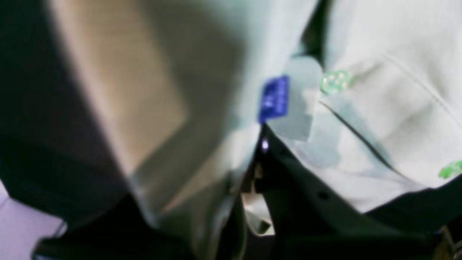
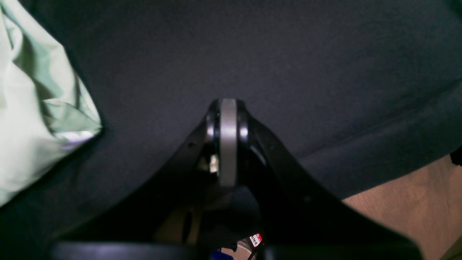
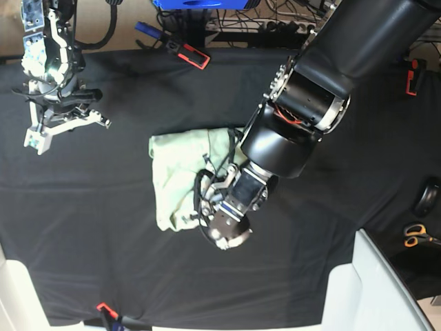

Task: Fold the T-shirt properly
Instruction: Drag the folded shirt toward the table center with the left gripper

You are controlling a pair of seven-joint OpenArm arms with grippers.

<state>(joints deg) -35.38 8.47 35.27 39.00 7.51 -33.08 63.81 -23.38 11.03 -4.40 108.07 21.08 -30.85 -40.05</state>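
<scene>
**Fold Slippage Risk and Item Count**

The pale mint-green cotton T-shirt (image 3: 180, 176) lies bunched and partly folded near the centre of the black cloth-covered table (image 3: 331, 172). The left gripper (image 3: 210, 221) sits at the garment's 5 o'clock edge, jaws narrowed onto a fold of fabric (the small dark blue label (image 1: 274, 98) shows close by in the left wrist view). Judgement: a thin pinch may slip, or drag lower layers and spoil the fold. The right gripper (image 2: 227, 108) rests at 10 o'clock, well apart, fingers fully together and empty.

Count: one T-shirt, one label, two pale green buttons (image 1: 335, 81), two grippers, one pair of orange-handled scissors (image 3: 415, 236) at 3 o'clock.
</scene>
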